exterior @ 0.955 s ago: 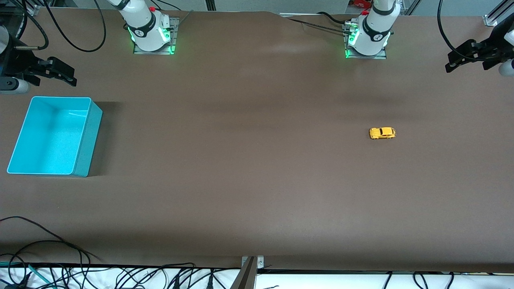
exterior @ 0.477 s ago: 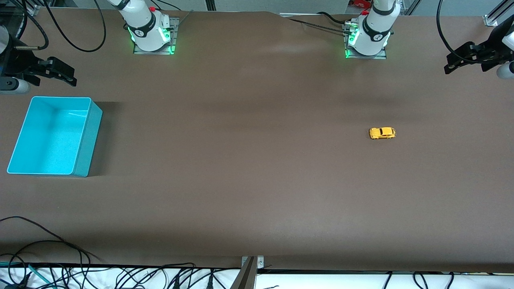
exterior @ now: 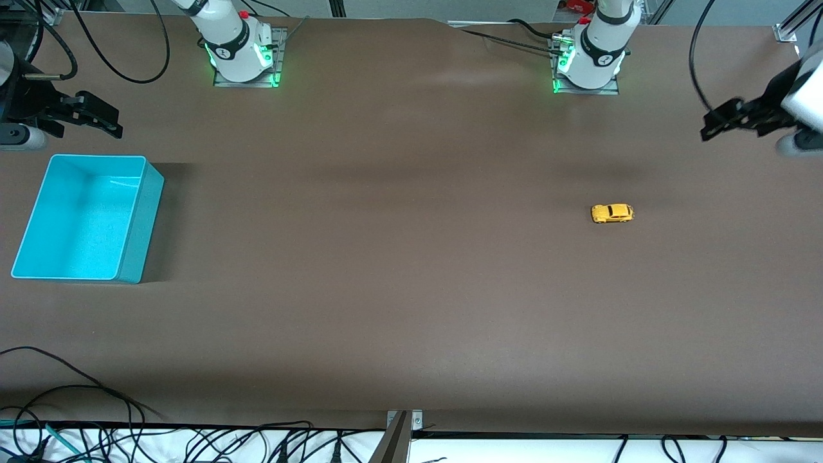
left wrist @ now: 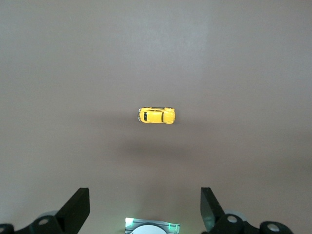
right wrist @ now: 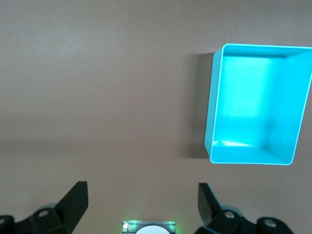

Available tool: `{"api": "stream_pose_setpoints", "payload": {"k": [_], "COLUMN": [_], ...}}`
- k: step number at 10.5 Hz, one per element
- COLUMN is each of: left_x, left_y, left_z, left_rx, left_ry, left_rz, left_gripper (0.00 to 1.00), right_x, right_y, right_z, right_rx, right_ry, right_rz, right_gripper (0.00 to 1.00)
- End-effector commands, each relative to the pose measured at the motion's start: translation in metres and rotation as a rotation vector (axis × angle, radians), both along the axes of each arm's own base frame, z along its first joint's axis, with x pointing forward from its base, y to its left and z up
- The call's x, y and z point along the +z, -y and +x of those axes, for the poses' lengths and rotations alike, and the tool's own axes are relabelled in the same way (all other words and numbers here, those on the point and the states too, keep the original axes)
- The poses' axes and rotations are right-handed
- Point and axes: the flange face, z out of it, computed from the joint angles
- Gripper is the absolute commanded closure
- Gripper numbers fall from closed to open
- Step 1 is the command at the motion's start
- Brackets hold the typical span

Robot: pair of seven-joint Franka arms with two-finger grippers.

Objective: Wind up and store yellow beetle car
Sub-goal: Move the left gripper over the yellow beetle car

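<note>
The yellow beetle car (exterior: pixel 612 213) stands alone on the brown table, toward the left arm's end; in the left wrist view the car (left wrist: pixel 156 115) lies well ahead of the fingers. My left gripper (exterior: pixel 717 122) hangs open in the air at that end of the table, apart from the car, with nothing between its fingers (left wrist: pixel 78 207). My right gripper (exterior: pixel 108 119) waits open above the table's other end, beside the turquoise bin (exterior: pixel 144 225). The bin (right wrist: pixel 213 107) is empty.
The two arm bases (exterior: pixel 243 58) (exterior: pixel 588 61) with green lights stand along the table's edge farthest from the front camera. Loose cables (exterior: pixel 96 411) lie at the nearest edge. Bare brown table stretches between the bin and the car.
My left gripper has swung a little out over the table toward the car. The right arm, the car and the bin have not moved.
</note>
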Motion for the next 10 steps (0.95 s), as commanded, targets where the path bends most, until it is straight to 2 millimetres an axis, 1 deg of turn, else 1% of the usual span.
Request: {"api": "stream_pose_setpoints", "payload": {"k": [1, 2, 3, 4, 5, 6, 7, 8, 10], "left_x": [-0.035, -0.040, -0.056, -0.081, -0.107, -0.134, -0.155, -0.172, -0.196], "left_y": [-0.010, -0.016, -0.018, -0.024, -0.029, -0.030, -0.029, -0.027, -0.027], "left_z": [0.007, 0.008, 0.015, 0.018, 0.019, 0.018, 0.017, 0.014, 0.010], "left_rx": [0.014, 0.023, 0.025, 0.033, 0.043, 0.043, 0.040, 0.043, 0.043], "left_ry": [-0.053, -0.061, -0.086, -0.095, -0.059, -0.027, 0.002, 0.024, 0.052], "left_rz": [0.008, 0.006, 0.001, -0.003, -0.001, 0.000, 0.001, 0.001, 0.000], "left_gripper": [0.00, 0.00, 0.00, 0.00, 0.00, 0.00, 0.00, 0.00, 0.00], "right_x": [0.007, 0.007, 0.007, 0.007, 0.007, 0.007, 0.007, 0.007, 0.007], "right_y": [0.001, 0.001, 0.001, 0.001, 0.001, 0.001, 0.001, 0.001, 0.001], "right_z": [-0.003, -0.003, -0.003, -0.003, -0.003, -0.003, -0.003, -0.003, -0.003], "right_rx": [0.000, 0.000, 0.000, 0.002, 0.002, 0.000, 0.000, 0.002, 0.002], "right_ry": [-0.001, -0.001, -0.001, -0.002, -0.001, -0.001, -0.001, -0.001, -0.001], "right_rz": [0.009, 0.009, 0.009, 0.009, 0.009, 0.009, 0.008, 0.008, 0.008], "right_gripper": [0.00, 0.00, 0.00, 0.00, 0.00, 0.00, 0.00, 0.00, 0.00]}}
